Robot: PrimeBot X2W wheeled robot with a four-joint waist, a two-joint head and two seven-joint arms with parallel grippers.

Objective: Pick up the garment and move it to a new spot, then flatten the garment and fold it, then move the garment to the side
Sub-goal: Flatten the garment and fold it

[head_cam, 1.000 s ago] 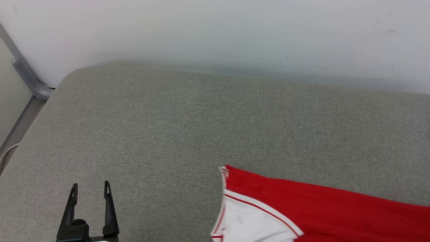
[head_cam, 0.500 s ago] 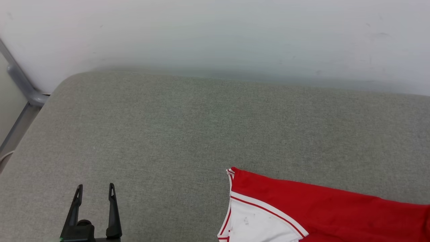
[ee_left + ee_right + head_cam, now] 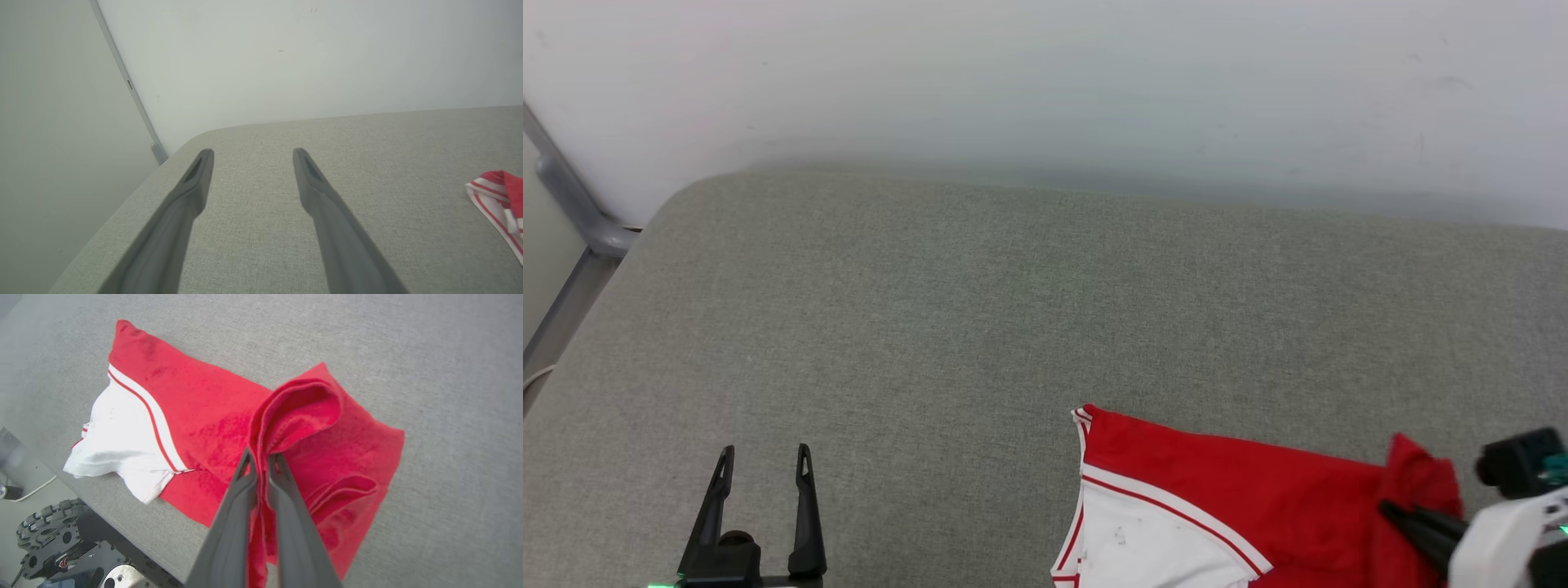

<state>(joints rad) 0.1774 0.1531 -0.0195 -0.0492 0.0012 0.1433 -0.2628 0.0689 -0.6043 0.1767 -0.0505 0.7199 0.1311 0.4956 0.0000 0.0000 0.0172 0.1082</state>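
The garment [image 3: 1241,498] lies on the grey cloth surface at the lower right of the head view, red with a white sleeve [image 3: 1143,547] edged in red trim. My right gripper [image 3: 1392,510] is shut on a raised fold of the red cloth at the garment's right end. From the right wrist, that gripper [image 3: 259,457] pinches a bunched red edge, lifted off the garment [image 3: 192,412], which lies partly folded beneath. My left gripper [image 3: 764,457] stands open and holds nothing, well left of the garment. In the left wrist view, that gripper [image 3: 251,157] hovers over bare cloth, with the garment's striped trim [image 3: 496,192] at the right edge.
The grey padded surface [image 3: 980,310] runs back to a pale wall [image 3: 1045,82], with a rounded far left corner. A grey metal rail [image 3: 572,204] stands left of it. The surface's near edge and my wheeled base [image 3: 49,535] appear at the lower left of the right wrist view.
My right gripper has come into the head view at the lower right, holding a lifted fold of the red cloth. The head camera shifted slightly; the left gripper stays open.
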